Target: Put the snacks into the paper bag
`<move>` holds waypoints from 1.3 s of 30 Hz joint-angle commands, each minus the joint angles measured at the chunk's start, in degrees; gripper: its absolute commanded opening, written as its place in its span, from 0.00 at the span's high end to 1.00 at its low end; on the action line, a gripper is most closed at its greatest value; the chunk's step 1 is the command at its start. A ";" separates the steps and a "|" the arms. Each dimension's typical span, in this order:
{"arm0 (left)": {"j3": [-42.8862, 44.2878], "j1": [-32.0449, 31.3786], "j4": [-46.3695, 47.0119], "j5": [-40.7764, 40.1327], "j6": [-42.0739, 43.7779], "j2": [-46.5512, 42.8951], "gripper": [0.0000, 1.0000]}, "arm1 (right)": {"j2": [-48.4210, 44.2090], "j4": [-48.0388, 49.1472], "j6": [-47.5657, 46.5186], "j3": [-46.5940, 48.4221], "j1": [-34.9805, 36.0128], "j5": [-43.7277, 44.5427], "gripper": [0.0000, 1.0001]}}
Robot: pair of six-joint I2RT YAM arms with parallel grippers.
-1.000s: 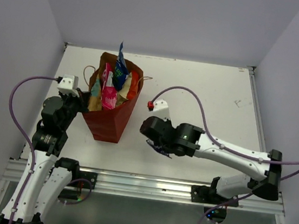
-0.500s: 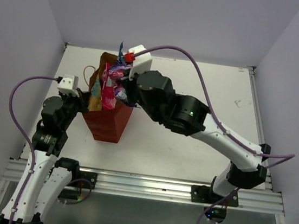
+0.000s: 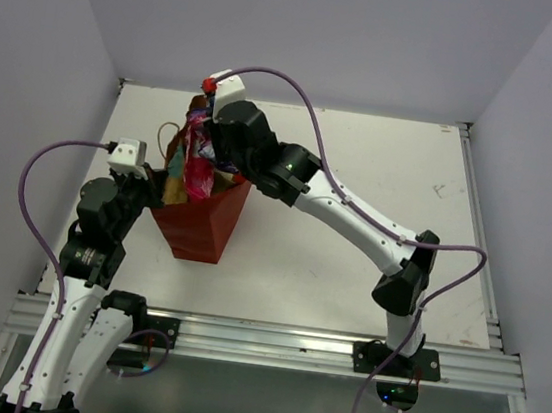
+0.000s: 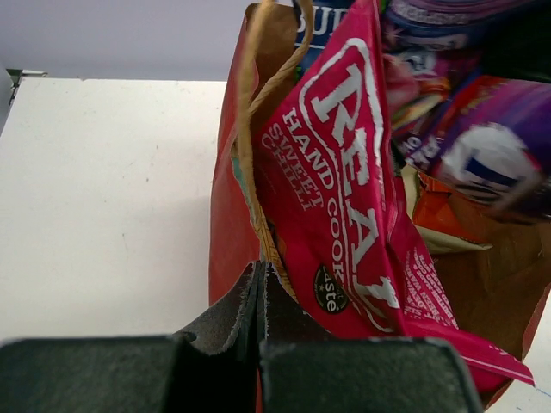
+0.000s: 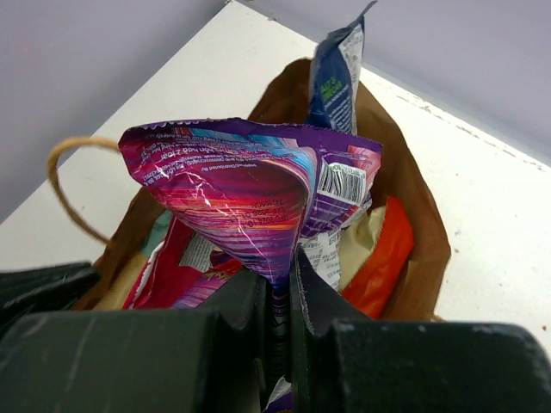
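Red outside and brown inside, the paper bag (image 3: 198, 227) is standing on the tabletop (image 3: 384, 149), toward its left side. The left fingers (image 4: 228, 314) are squeezing shut on the near edge of the bag, right by the cord handle (image 4: 258, 112), and this is holding the mouth open. The right fingers (image 5: 232, 301) are pinching the middle of the purple packet (image 5: 250, 198) and are holding it just above the open bag. Other snacks are already sitting inside: the pink packet (image 4: 353, 224), the blue packet (image 5: 336, 77) poking up at the back, and the orange packet (image 5: 383, 258) down on one side. The bag is looking quite full, so I think the purple packet should be going down into the gap in the middle, not onto the tall pink one. The right arm should be going lower first, so the packet is sitting well inside before the fingers are letting go. If it is dropped from high up, it may be sliding off the pile and falling out. The left fingers should be holding tight so the bag is not tipping over.
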 commanded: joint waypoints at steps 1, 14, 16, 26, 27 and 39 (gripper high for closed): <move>0.11 -0.66 2.29 1.35 0.63 -0.70 1.00 | 3.07 6.78 -0.93 6.17 -1.03 -3.01 1.00; 0.11 -0.66 2.29 1.17 0.63 -0.78 1.00 | 1.51 7.66 4.34 -8.30 -0.42 -4.52 1.00; 0.11 -0.66 2.20 0.91 0.54 -0.78 1.00 | 0.27 7.04 3.82 -10.75 0.72 -2.68 1.00; 0.19 -0.66 2.28 0.64 0.37 -0.26 1.00 | -2.01 6.95 -0.22 -9.37 2.66 -3.28 0.01; 0.19 -0.66 2.20 0.82 0.46 -0.08 1.00 | -3.85 7.04 -1.62 -8.84 2.92 -2.59 0.01; 0.19 -0.75 2.28 0.91 0.54 0.01 1.00 | -24.51 5.90 -0.77 -21.98 7.76 7.61 0.01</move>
